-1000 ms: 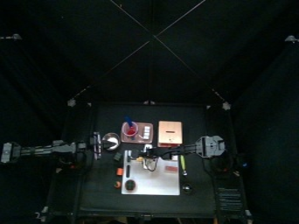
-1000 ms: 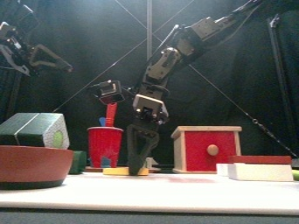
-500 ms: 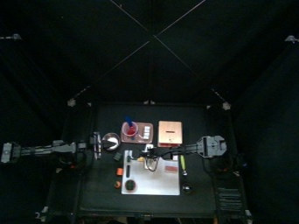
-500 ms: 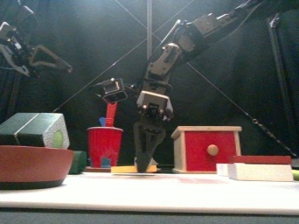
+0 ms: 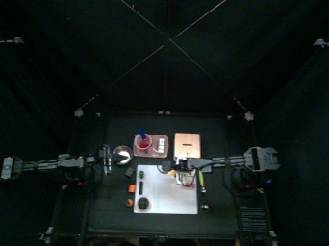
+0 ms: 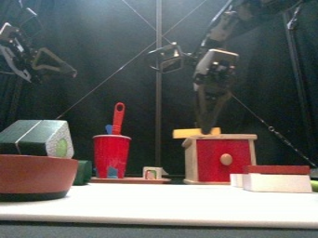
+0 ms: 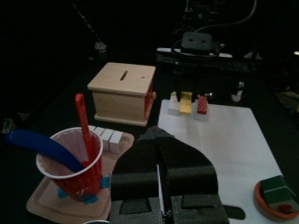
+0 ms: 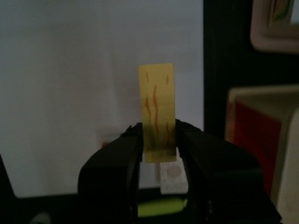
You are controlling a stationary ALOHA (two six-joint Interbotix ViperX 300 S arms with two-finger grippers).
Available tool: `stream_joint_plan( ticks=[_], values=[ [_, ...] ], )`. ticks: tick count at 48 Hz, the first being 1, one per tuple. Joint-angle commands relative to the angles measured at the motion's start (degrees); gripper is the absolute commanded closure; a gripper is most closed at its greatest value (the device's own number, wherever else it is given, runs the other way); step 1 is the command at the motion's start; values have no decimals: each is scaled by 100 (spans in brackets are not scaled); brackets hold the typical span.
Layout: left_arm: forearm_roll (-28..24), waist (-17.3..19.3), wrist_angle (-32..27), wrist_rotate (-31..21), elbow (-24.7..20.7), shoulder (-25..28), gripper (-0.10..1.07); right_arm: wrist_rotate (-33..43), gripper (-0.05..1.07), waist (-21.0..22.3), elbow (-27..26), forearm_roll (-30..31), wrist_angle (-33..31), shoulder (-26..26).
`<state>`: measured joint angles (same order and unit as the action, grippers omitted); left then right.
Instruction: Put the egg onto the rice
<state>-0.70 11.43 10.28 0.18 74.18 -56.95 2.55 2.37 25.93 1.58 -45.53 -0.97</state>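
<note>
1. Egg [image 8: 156, 112] pinched by its lower end in right gripper [image 8: 158, 147], jaws part-closed on it, lifted over white mat [image 8: 93, 79], presumably for carrying.
2. Left gripper [image 7: 167, 179] idle near red cup [image 7: 73, 161]; jaws unreadable.

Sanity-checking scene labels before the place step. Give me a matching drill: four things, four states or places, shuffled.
Things:
1. egg
2. red cup
3. wooden box
4. left claw

States or places:
A. red front with a knob, slot in the top
B. high at the table's left side, away from the things
C. pinched in the right claw, lifted above the table
D. holds a red utensil and a blue one

Pairs: 1-C, 2-D, 3-A, 4-B
</note>
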Motion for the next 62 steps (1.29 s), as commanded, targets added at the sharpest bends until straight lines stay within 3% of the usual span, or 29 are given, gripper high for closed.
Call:
stream_joint_plan(
  ticks=[1, 12, 23, 39, 62],
  values=[
    [0, 26, 97, 18, -167, 9, 97, 0, 46, -62, 492, 18, 237, -563],
    [0, 44, 193, 18, -158, 9, 98, -26, 47, -35, 1485, 167, 633, -1055],
    [0, 53, 237, -18, -176, 9, 97, -18, 47, 70, 1986, 378, 1063, -1283],
    [18, 62, 255, -18, -193, 9, 97, -35, 47, 272, 2285, 562, 1582, -1257],
    [18, 132, 255, -26, -176, 9, 98, -26, 47, 290, 2373, 457, 1644, -1239]
  ],
)
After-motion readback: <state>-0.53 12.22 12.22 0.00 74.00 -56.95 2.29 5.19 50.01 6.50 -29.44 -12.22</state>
